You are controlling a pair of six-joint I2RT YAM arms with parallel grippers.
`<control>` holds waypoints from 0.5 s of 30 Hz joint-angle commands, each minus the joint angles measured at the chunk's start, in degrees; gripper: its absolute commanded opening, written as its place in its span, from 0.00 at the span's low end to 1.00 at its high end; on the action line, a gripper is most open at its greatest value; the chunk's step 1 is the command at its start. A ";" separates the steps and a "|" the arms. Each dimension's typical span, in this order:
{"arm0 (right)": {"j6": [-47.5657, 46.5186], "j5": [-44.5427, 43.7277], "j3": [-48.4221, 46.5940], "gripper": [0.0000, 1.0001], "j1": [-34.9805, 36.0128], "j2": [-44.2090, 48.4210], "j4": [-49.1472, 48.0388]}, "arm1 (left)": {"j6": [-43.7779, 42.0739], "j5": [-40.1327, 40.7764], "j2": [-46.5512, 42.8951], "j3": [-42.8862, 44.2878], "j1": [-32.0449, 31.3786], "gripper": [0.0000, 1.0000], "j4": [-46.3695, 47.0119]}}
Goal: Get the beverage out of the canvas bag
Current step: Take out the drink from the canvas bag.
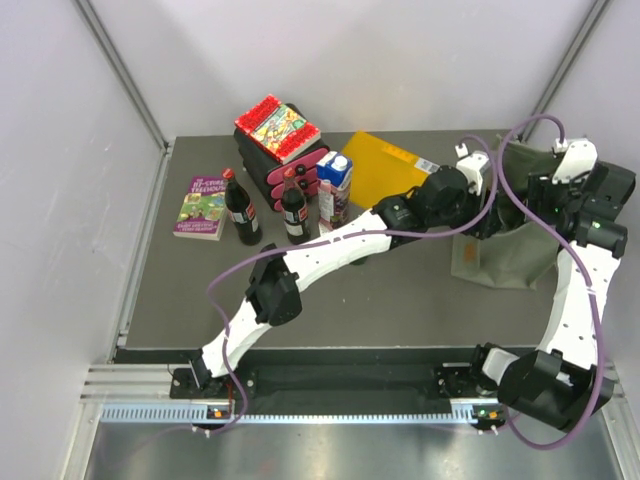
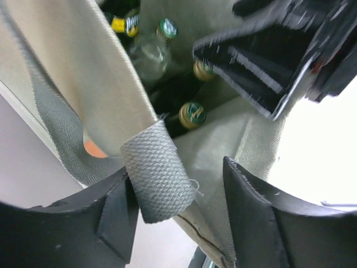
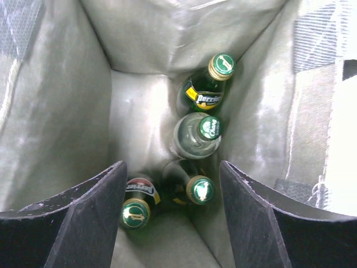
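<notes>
Two pincers: both were at the canvas bag (image 1: 505, 255), which stood at the right rear of the desk (image 1: 400, 310).
Left pincer (image 2: 175, 167): open, straddling the bag's woven strap (image 2: 159, 173). The strap lay against one finger and clear of the other, so it was not clamped.
Right pincer (image 3: 171, 164): open and empty, hanging over the bag's mouth and looking straight down inside.
Beverages: four, all upright on the bag's floor. A Perrier bottle (image 3: 215, 84) stood by the far wall, a clear Chang bottle (image 3: 198, 137) just beside it, a green-capped bottle (image 3: 199, 190) nearer, and a second Perrier bottle (image 3: 136, 211) beside that.
Step in hand: seemingly securing the bag's mouth while the other arm lined up over a bottle.
Next move: likely called for the left pincer to close on the strap, then the right to drop around one neck without knocking its close neighbours.
Desk: dark grey, carrying cola bottles (image 1: 241, 208), a carton (image 1: 334, 188), a red stack (image 1: 280, 130), a purple book (image 1: 203, 207) and a yellow-orange folder (image 1: 375, 165).
Room: white walls and aluminium posts.
</notes>
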State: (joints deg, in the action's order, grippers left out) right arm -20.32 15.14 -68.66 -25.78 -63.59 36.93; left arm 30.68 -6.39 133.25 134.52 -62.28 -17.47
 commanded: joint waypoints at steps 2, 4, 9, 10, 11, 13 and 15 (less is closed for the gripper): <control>4.84 1.47 -5.86 0.67 -1.38 -3.19 -0.90 | -3.43 -1.69 -2.30 -2.77 -1.26 0.61 -3.18; 6.59 2.88 -8.49 0.67 -2.08 -5.30 -0.19 | -3.43 -2.57 -1.94 -2.77 -1.53 0.61 -3.01; 9.94 8.40 -13.94 0.67 -5.50 -12.42 2.71 | -4.48 -3.18 -1.41 -2.59 -1.97 0.62 -2.65; 10.90 9.72 -15.87 0.67 -6.20 -13.39 3.32 | -5.01 -3.27 -1.41 -2.59 -2.14 0.62 -2.74; 11.52 10.78 -16.84 0.67 -6.73 -15.23 4.20 | -5.62 -3.45 -1.41 -2.94 -2.14 0.62 -2.65; 12.66 13.33 -19.82 0.66 -8.40 -16.91 5.17 | -6.24 -4.68 -1.33 -3.21 -2.23 0.62 -2.74; 12.93 14.30 -22.03 0.66 -9.02 -19.37 6.84 | -7.12 -6.25 -1.15 -3.91 -2.49 0.62 -2.65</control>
State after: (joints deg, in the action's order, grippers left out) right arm -10.52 24.32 -84.58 -32.71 -80.34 40.82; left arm 27.22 -8.86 133.23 132.75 -63.22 -17.96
